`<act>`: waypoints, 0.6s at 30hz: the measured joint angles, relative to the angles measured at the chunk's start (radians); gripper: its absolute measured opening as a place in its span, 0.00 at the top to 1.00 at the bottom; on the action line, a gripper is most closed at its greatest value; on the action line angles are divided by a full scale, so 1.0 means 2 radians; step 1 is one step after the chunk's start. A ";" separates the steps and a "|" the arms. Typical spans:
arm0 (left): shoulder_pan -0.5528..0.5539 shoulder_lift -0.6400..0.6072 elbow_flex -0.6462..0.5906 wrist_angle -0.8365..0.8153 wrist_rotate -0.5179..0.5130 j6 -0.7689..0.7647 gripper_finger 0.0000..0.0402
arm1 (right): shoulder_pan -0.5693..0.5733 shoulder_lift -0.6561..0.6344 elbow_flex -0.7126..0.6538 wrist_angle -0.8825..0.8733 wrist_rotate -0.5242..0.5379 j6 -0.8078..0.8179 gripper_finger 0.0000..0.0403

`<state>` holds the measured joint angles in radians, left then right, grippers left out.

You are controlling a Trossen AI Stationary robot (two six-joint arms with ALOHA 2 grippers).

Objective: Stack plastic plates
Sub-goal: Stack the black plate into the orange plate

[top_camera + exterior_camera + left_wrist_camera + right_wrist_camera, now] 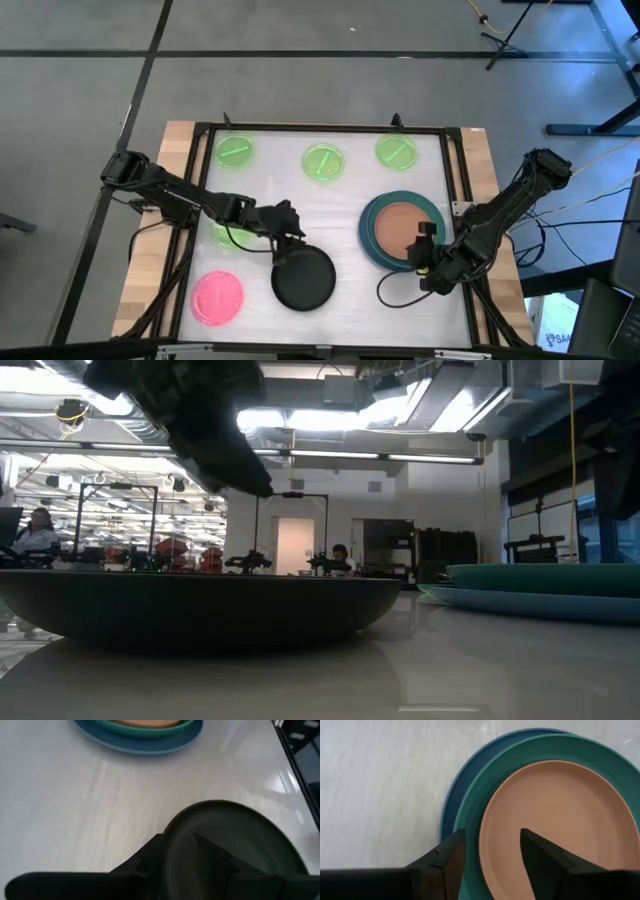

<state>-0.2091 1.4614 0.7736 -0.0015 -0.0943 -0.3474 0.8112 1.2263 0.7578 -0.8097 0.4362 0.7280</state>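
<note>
The black plate (303, 280) lies flat on the table, front and centre. My left gripper (290, 243) is open over its far rim. In the left wrist view (177, 837) one finger stands outside the rim and one over the inside of the plate (245, 840). The low view shows the gripper (262, 482) above the plate (200, 610), apart from it. To the right, the tan-orange plate (402, 228) rests in the teal plate (472, 820), which rests on the slate-blue one (451, 795). My right gripper (427, 247) is open over this stack's near rim (492, 832).
Three lime-green plates (235, 152) (322, 162) (396, 152) line the far side of the table. A fourth (228, 233) lies partly under my left arm. The pink plate (217, 297) sits near the front left corner. A black frame (320, 130) borders the white tabletop.
</note>
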 joint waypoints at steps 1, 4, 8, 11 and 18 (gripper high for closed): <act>-0.001 0.006 0.001 0.001 0.001 -0.011 0.76 | 0.000 0.000 0.000 0.000 0.000 0.000 0.54; -0.006 0.028 -0.001 -0.016 0.001 -0.037 0.76 | 0.000 0.000 0.000 0.001 0.000 0.000 0.54; -0.010 0.064 0.000 -0.017 0.005 -0.053 0.76 | 0.000 0.000 0.000 0.001 0.000 0.000 0.54; -0.011 0.083 0.000 -0.018 0.002 -0.057 0.76 | 0.000 0.000 0.000 0.001 0.001 0.000 0.54; -0.009 0.092 0.000 -0.014 -0.001 -0.058 0.76 | 0.000 0.000 0.000 0.000 0.006 -0.001 0.54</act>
<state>-0.2265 1.6463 0.7738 -0.0298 -0.0956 -0.4633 0.8112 1.2266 0.7574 -0.8089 0.4489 0.7253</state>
